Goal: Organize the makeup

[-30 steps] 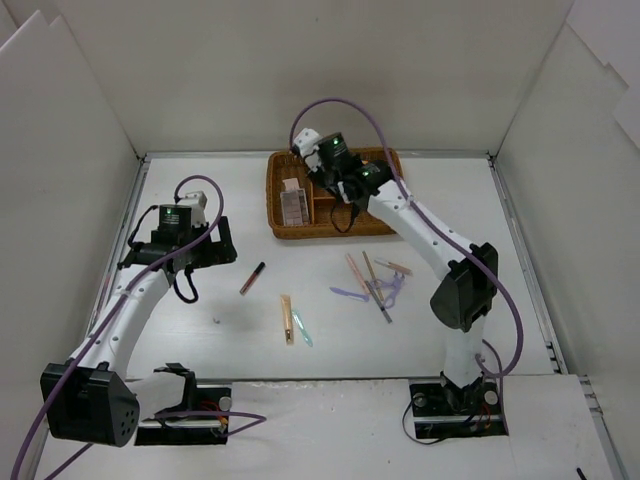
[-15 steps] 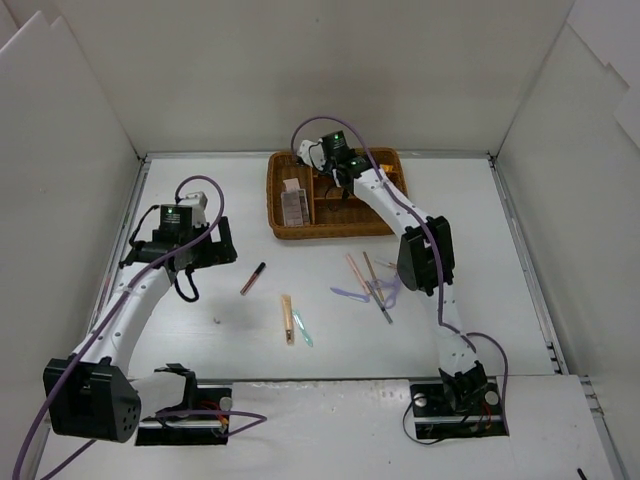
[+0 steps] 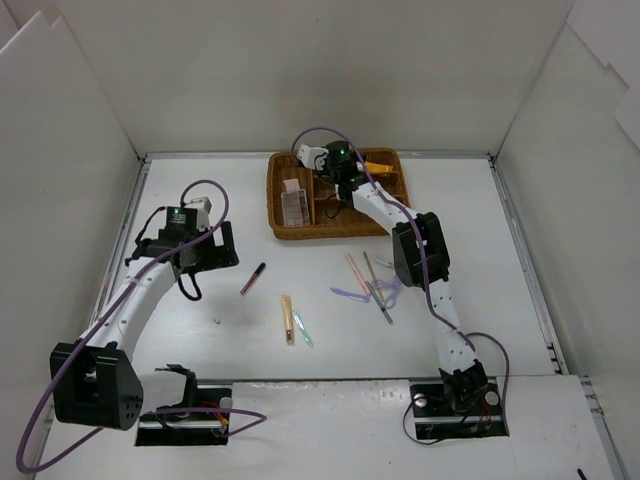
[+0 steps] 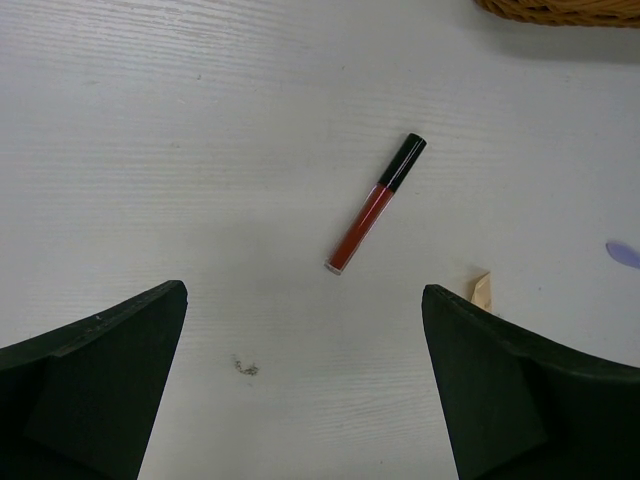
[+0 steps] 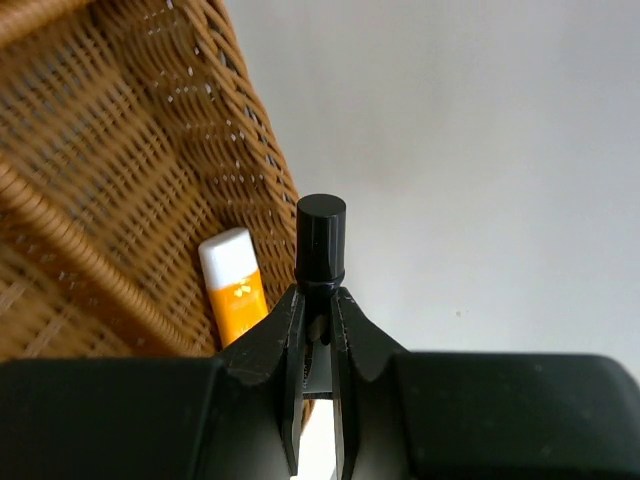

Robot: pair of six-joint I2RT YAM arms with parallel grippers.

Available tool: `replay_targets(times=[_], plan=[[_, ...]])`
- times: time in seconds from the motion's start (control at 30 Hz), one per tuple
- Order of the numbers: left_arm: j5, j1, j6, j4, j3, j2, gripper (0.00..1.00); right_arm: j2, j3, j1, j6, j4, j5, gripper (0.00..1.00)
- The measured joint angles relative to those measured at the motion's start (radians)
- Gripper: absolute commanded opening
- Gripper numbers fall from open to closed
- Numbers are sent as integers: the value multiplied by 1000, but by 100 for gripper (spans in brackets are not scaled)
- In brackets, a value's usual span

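1. The makeup is in two places. Some sits in the brown wicker tray (image 3: 330,234) at the far side of the table (image 3: 480,260). The rest lies loose on the table in front of the tray.
2. In the tray, a brown palette (image 3: 293,207) lies in a part on the left. An orange tube (image 5: 238,295) with a white cap lies at the right end, against the woven wall.
3. The right gripper (image 5: 318,305) is up over the tray. Its jaws are pressed tight on a black mascara (image 5: 320,235), and the round end of it sticks out past the fingers.
4. The left gripper (image 4: 305,292) hangs over the table, on the left side. Its jaws are spread wide with nothing between them.
5. A red lip gloss (image 4: 375,205) with a black cap lies flat on the table in front of the left gripper, not touching it.
6. A tan stick (image 3: 287,320) and a mint tool (image 3: 301,328) lie side by side near the middle.
7. Thin pencils (image 3: 357,272) and a lilac tool (image 3: 348,293) lie in a loose bunch close to the right arm.
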Motion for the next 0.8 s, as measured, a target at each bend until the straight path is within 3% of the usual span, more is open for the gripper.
replay_targets(times=[0.07, 0.17, 0.27, 0.3, 0.4, 0.6, 0.8], plan=[[0, 0, 0, 0, 0, 2, 99, 21, 0, -7, -5, 45, -3, 7], [0, 0, 0, 0, 0, 2, 99, 53, 0, -15, -4, 88, -13, 20], [0, 0, 0, 0, -1, 2, 99, 74, 0, -19, -2, 109, -28, 37], [0, 0, 0, 0, -2, 2, 99, 77, 0, -20, 2, 117, -32, 50], [0, 0, 0, 0, -6, 2, 99, 80, 0, -24, 20, 142, -42, 64], [0, 0, 0, 0, -10, 2, 99, 66, -33, -23, 72, 206, -61, 68], [0, 0, 0, -3, -10, -15, 99, -75, -212, -8, 190, 219, -52, 72]])
